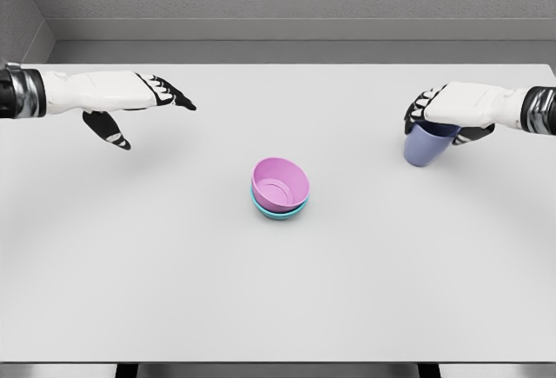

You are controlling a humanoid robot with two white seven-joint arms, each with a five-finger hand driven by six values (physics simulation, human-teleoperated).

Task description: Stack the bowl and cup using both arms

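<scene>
A: Head view, go. What's on the flat white table (174, 265)?

B: Round pink plastic bowl (281, 182), near the middle, nested in a round teal plastic bowl (280, 211). Only the teal one's lower rim shows under the pink. Pink bowl is tilted, its opening faces toward the camera and a bit left.

A: Cup?

B: Blue-purple plastic cup (426, 145), right side of the table, well apart from the bowls. Upright, maybe a slight lean. Can't tell if its base touches the table or is just above it.

A: Right hand?

B: White right hand (447, 113) with black fingers, arm comes in from the right edge. It sits on top of the cup, fingers curled around the rim, thumb on the near side. It's holding the cup.

A: Left hand?

B: White left hand (130, 104), arm in from the left edge, over the far left of the table. Fingers stretched straight, pointing right, thumb hanging down and apart from them. Wide, holding nothing. Well apart from the bowls.

A: Anything else?

B: Grey wall behind the table's far edge. Dark table legs just peek out at the bottom edge. Only this one view.
</scene>
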